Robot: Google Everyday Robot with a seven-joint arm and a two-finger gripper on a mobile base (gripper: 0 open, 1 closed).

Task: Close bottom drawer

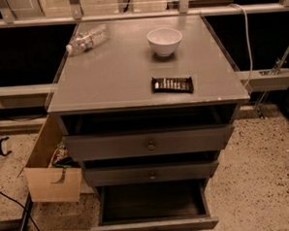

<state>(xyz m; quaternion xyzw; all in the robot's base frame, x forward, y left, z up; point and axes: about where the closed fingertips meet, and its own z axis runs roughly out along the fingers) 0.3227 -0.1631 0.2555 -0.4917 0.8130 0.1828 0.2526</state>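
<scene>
The bottom drawer (154, 227) is the lowest of three dark-grey drawers in a grey cabinet. It is pulled far out, and its shallow box looks empty. Its front runs along the lower edge of the picture, so the knob barely shows. Above it the middle drawer (151, 174) is slightly out and the top drawer (149, 144) is out a little more. The gripper is not in view.
On the cabinet top (108, 75) lie a plastic water bottle (86, 40), a white bowl (164, 40) and a dark snack bar (172, 85). An open cardboard box (51, 176) stands on the speckled floor left of the cabinet. A black cable (13, 204) runs over the floor at lower left.
</scene>
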